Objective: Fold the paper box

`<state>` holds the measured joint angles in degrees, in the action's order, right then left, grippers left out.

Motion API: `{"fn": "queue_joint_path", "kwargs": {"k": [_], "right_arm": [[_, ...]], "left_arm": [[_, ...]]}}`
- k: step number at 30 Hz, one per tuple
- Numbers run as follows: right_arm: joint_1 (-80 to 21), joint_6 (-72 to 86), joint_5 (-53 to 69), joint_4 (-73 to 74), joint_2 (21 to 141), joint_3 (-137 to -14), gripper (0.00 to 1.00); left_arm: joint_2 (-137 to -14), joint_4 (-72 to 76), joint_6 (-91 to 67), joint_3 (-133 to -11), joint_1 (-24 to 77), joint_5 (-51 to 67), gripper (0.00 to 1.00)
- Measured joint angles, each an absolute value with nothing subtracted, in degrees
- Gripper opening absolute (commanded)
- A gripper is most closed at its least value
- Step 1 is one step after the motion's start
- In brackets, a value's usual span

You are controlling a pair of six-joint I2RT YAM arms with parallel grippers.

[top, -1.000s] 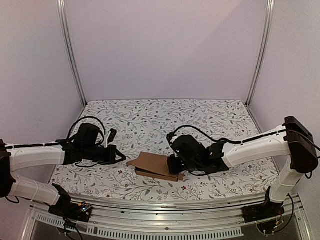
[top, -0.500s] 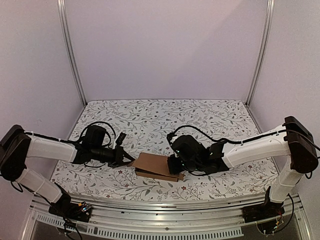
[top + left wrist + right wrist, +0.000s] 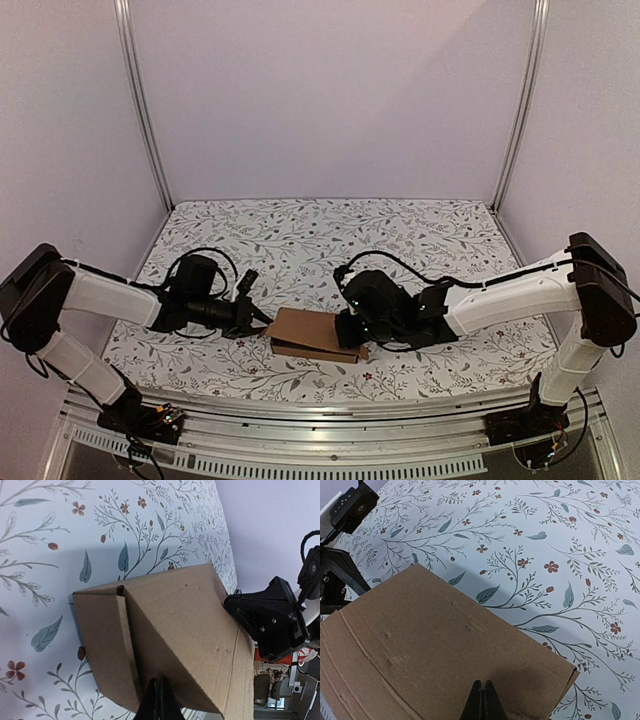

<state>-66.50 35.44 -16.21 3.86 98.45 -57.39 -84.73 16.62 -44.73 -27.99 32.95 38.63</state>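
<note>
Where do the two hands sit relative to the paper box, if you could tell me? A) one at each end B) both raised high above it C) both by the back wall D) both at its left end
A: from above, the left hand sits at the left end of the paper box and the right hand at its right end.

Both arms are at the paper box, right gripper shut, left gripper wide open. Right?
No. The left gripper is shut too: the left wrist view shows its fingers pressed together at the edge of the paper box. The right gripper is shut, and both are at it.
</note>
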Motion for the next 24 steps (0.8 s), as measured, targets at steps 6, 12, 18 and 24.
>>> {"fn": "queue_joint_path", "kwargs": {"k": [6,12,18,24], "right_arm": [[-66.5,35.44,-16.23,3.88,98.45,-57.39,0.0],[-66.5,35.44,-16.23,3.86,98.45,-57.39,0.0],[-66.67,35.44,-16.23,3.88,98.48,-57.39,0.0],[-67.02,35.44,-16.23,3.88,98.5,-57.39,0.0]], "left_arm": [[-85.45,18.33,-45.74,-26.98,34.39,38.52,0.0],[-87.29,20.4,-46.63,-26.96,36.42,38.37,0.0],[-88.14,21.02,-46.89,-27.57,37.91,38.33,0.0],[-88.71,20.84,-46.92,-28.36,38.68,38.0,0.0]]}}
